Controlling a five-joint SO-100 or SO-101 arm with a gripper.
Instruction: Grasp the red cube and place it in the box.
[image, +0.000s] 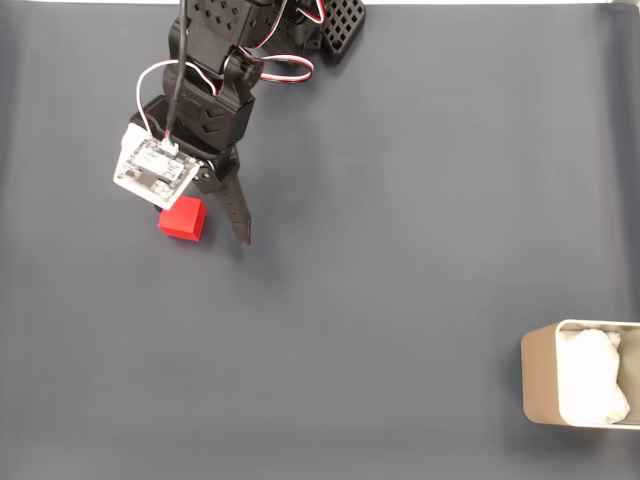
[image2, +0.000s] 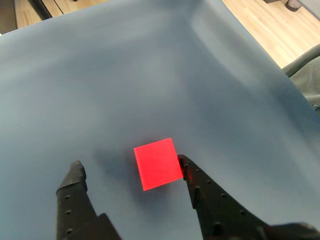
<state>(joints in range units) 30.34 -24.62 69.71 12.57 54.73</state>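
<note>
The red cube (image: 183, 218) lies on the dark grey cloth at the upper left of the fixed view. My gripper (image: 205, 225) hangs over it, open; one black finger (image: 238, 222) shows to the cube's right, while the other is hidden under the wrist camera board. In the wrist view the red cube (image2: 157, 163) sits between the spread fingers of the gripper (image2: 129, 165), right beside the right fingertip (image2: 184, 164) and well apart from the left one. The beige box (image: 540, 375) with white padding stands at the lower right edge, far from the cube.
A dark grey cloth (image: 400, 250) covers the table. The arm's base (image: 270, 25) stands at the top edge. Wooden floor (image2: 270, 25) shows beyond the cloth's edge in the wrist view.
</note>
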